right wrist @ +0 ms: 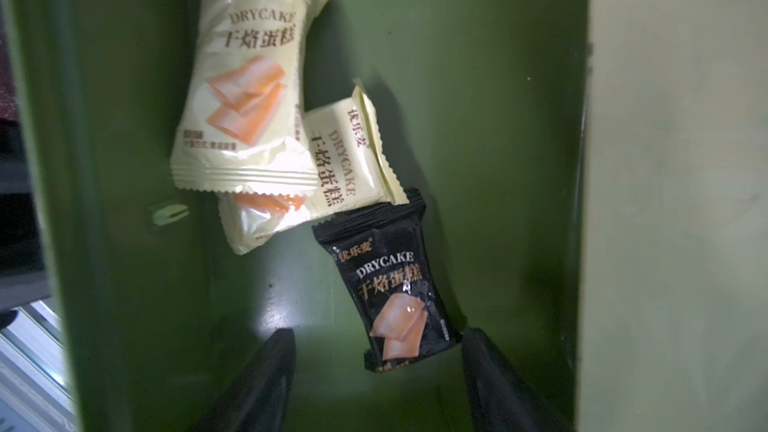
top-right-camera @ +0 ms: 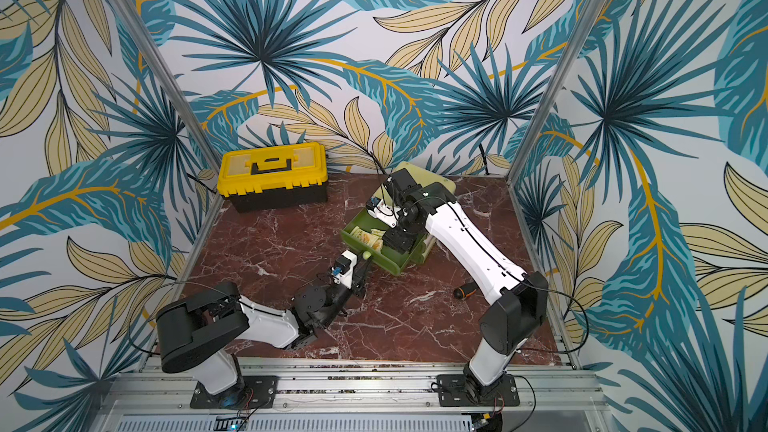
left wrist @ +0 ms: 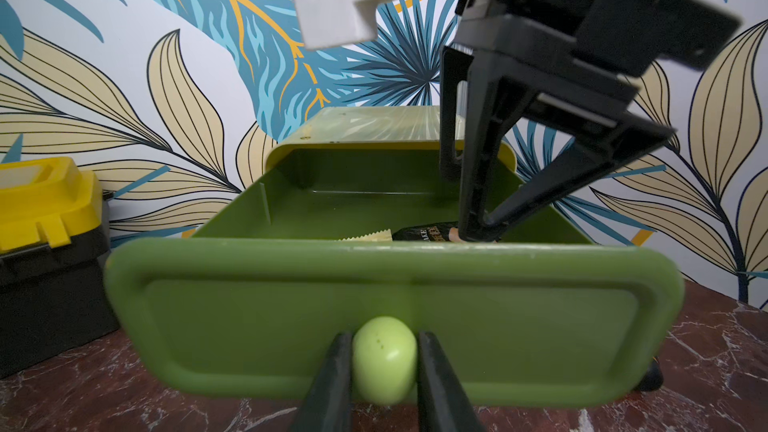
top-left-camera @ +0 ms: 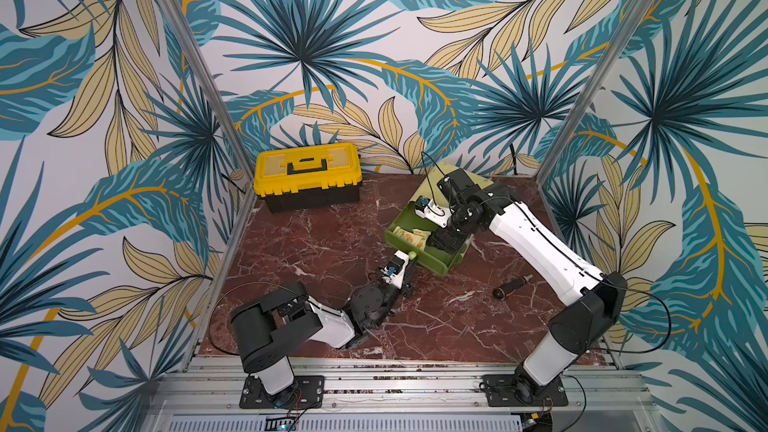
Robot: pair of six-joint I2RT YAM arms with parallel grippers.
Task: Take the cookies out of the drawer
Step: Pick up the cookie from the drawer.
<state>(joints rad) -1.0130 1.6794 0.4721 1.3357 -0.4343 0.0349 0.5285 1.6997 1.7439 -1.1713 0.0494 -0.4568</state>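
Red marble worktop (top-left-camera: 316, 243), green drawer (top-left-camera: 432, 263) pulled out at 2 o'clock. Left arm (top-left-camera: 332, 320) low and stretched, left pincer (top-left-camera: 409, 258) clamped on knob (left wrist: 384, 361). Right arm (top-left-camera: 536, 243) bent down into drawer, right pincer (right wrist: 376, 332) wide, straddling black packet (right wrist: 390, 280); cookies (right wrist: 245, 89) lie inside.

The pale yellow packets (right wrist: 245, 76) and black packet (right wrist: 390, 284) each read "DRYCAKE 干烙蛋糕".

Grips knob (left wrist: 384, 363) on drawer (left wrist: 232, 309) front with left gripper (left wrist: 384, 340), arm stretched low before drawer. Reaches down into drawer with right gripper (right wrist: 378, 334), jaws apart, arm arched above drawer.
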